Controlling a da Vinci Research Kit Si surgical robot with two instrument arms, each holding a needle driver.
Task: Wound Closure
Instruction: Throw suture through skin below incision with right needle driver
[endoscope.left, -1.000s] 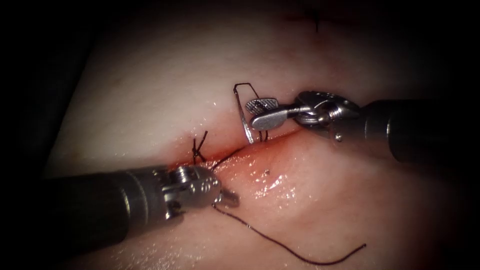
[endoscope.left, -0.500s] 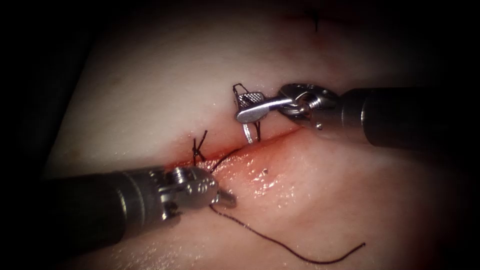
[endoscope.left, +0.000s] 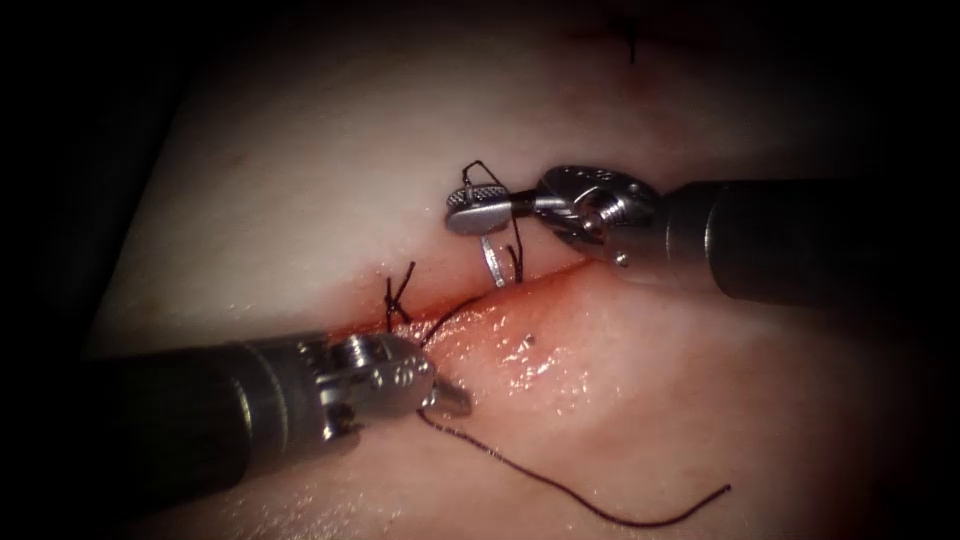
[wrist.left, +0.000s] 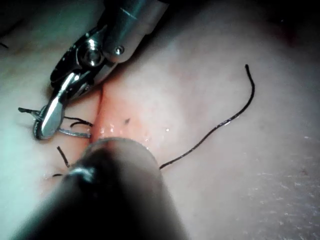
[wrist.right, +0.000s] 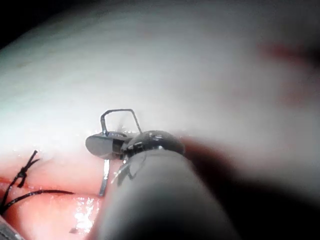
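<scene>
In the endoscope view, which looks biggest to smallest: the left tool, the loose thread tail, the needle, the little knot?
1. Left tool, though it sits nearest the camera.
2. Loose thread tail, long but thin.
3. Needle and knot look alike; part of the needle is hidden by the right claw.

Dark shafts, silver wristed grippers (endoscope.left: 478, 203) (endoscope.left: 452, 398), ridged jaw faces
</scene>
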